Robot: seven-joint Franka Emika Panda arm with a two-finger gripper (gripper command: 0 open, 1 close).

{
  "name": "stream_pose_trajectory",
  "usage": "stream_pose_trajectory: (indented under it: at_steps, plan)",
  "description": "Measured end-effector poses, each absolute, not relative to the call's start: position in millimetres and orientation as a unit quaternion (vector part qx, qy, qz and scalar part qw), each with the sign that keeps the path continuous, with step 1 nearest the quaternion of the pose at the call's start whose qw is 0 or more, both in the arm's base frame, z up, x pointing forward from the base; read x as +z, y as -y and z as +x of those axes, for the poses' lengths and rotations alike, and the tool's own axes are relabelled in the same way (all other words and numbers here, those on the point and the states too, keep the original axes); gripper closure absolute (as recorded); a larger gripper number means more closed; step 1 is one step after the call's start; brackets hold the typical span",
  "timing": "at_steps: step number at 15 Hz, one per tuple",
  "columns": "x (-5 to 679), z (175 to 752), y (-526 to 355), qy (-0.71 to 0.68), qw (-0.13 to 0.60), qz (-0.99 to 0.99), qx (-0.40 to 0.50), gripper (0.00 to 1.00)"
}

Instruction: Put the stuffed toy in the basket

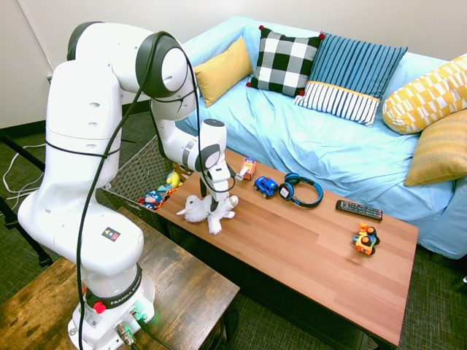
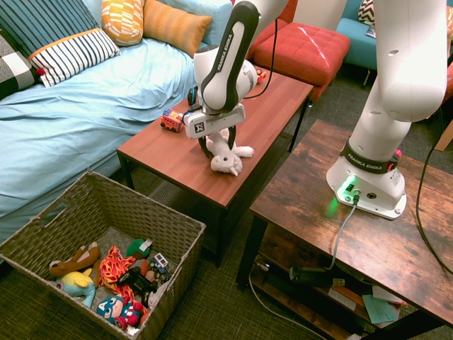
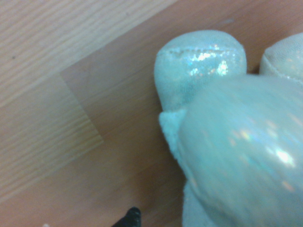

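Note:
The fluffy white stuffed toy (image 1: 206, 210) (image 2: 228, 161) lies near the end of the reddish wooden coffee table (image 1: 306, 255) that is closest to the basket. My gripper (image 1: 217, 195) (image 2: 218, 144) points down over it, open, with a dark finger on either side of the plush body, low against it. The wrist view is filled by the toy's shimmery paw (image 3: 201, 66) and body over the table top (image 3: 71, 118). The dark woven basket (image 1: 130, 175) (image 2: 106, 185) stands on the floor just past that table end, beside the sofa.
Several small toys lie in the basket. On the table are a small red car (image 1: 247, 168), a blue car (image 1: 265, 187), blue headphones (image 1: 300, 191), a remote (image 1: 359, 210) and an orange toy (image 1: 365, 239). A blue sofa (image 1: 314, 138) with pillows runs behind.

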State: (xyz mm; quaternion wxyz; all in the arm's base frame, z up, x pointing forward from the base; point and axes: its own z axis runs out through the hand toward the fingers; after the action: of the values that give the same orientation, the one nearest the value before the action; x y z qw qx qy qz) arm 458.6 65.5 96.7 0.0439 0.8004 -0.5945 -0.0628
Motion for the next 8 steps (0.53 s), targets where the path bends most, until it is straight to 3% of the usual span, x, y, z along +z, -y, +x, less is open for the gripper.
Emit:
stream_pose_trajectory:
  at_steps: [8]
  plan:
    - [92.9, 454.3, -70.4, 0.583, 0.038, 0.809, -0.057, 1.0]
